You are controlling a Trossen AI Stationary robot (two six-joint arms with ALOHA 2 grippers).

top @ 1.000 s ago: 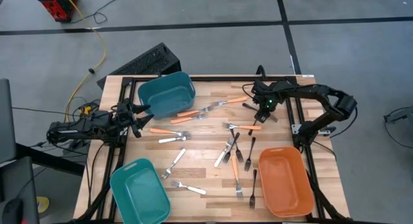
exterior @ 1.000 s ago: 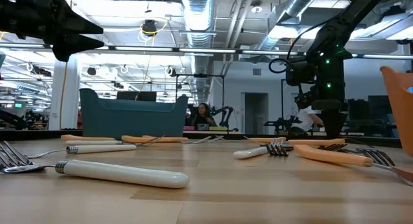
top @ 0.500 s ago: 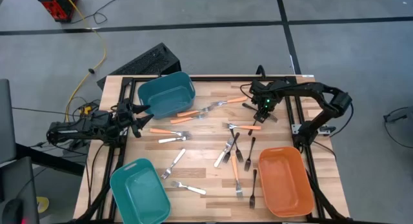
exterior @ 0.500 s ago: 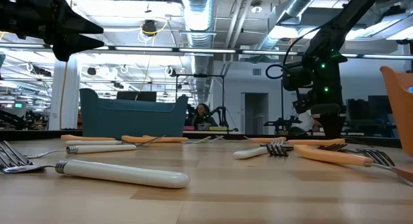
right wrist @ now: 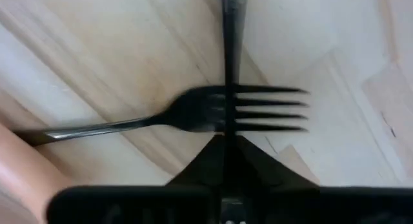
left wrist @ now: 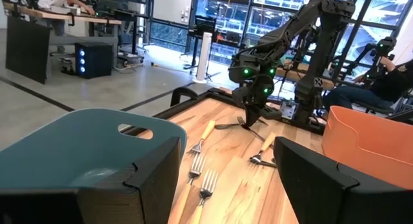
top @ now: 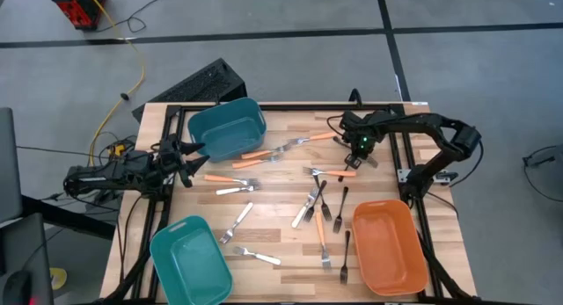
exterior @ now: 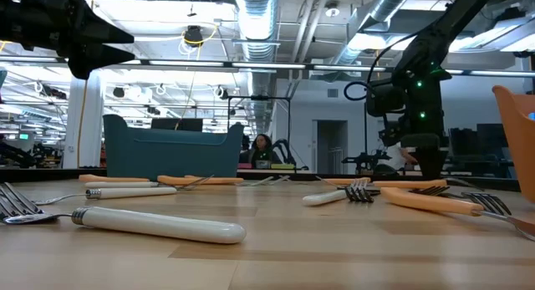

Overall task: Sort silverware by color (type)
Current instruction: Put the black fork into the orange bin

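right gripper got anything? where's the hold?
The right gripper is shut on a black fork, pinched by the handle. The left gripper holds nothing.

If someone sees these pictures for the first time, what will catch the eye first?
Most striking is the scatter of forks across the middle of the wooden table, ringed by two teal bins and an orange bin. At the far right side, the right hand is down at the table, its fingers shut on a black fork. The left hand waits at the left edge.
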